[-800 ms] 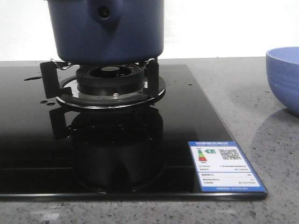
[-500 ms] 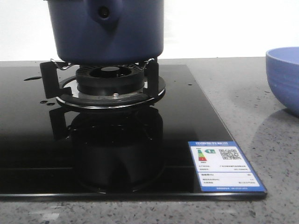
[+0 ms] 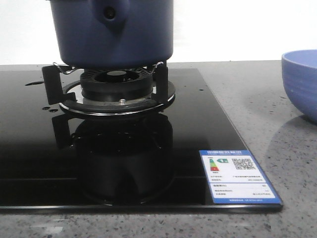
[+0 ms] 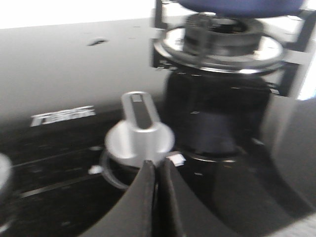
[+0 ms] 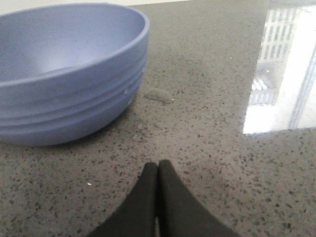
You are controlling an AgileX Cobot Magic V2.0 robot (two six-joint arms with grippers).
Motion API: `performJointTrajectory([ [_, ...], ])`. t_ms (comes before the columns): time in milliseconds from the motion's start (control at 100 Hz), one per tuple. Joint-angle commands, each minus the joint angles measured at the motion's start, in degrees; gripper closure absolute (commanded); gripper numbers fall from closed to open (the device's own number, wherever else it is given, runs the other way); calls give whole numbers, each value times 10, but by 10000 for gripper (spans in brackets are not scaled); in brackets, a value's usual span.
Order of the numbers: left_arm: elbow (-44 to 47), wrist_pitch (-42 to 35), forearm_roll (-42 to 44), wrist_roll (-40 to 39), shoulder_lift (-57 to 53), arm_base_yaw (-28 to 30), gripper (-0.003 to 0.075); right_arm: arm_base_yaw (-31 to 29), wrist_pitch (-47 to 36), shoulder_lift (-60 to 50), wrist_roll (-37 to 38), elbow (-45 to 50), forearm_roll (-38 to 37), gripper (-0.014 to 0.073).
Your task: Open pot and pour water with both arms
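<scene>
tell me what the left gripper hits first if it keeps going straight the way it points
Most likely the silver stove knob, right ahead of the shut left gripper; depth is hard to judge in this blurred view.

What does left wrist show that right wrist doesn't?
Left wrist only: the silver stove knob, the black glass cooktop, the burner ring and the underside of the pot, with the left gripper shut just short of the knob.
Right wrist only: the light blue ribbed bowl on the speckled counter, with the right gripper shut and apart from the bowl.
Shared: no object appears in both; each shows only its own closed fingers, holding nothing.
</scene>
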Motion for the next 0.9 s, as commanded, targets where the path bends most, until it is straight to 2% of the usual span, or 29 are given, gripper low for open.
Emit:
performJointTrajectory([
  [0,19,-30,-6,-6,-15,-24,741,-3,-20,-10,-7,15,-39,657],
  [50,19,-30,-6,-6,-15,-30,741,-3,-44,-10,-7,15,-77,657],
  [160,19,-30,-6,-6,-15,-35,741,-3,-141,-10,-7,15,-60,657],
  [260,19,-33,-3,-4,-15,-35,741,-3,-231,-10,-7,15,25,657],
  [380,19,-65,94,4,-15,-35,741,-3,-302,-10,-7,15,134,657],
  [440,19,-104,125,4,-15,-35,741,-3,-306,-10,-7,15,167,657],
  [610,19,-232,118,4,-15,-35,741,-3,-264,-10,-7,14,218,657],
  [680,19,-277,59,-38,-15,-36,741,-3,-263,-10,-7,10,255,657],
  [750,19,-306,-41,-61,-15,-37,741,-3,-255,-10,-7,0,285,657],
  [890,19,-349,-212,-61,-15,-37,741,-3,-152,-10,-7,-48,293,657],
])
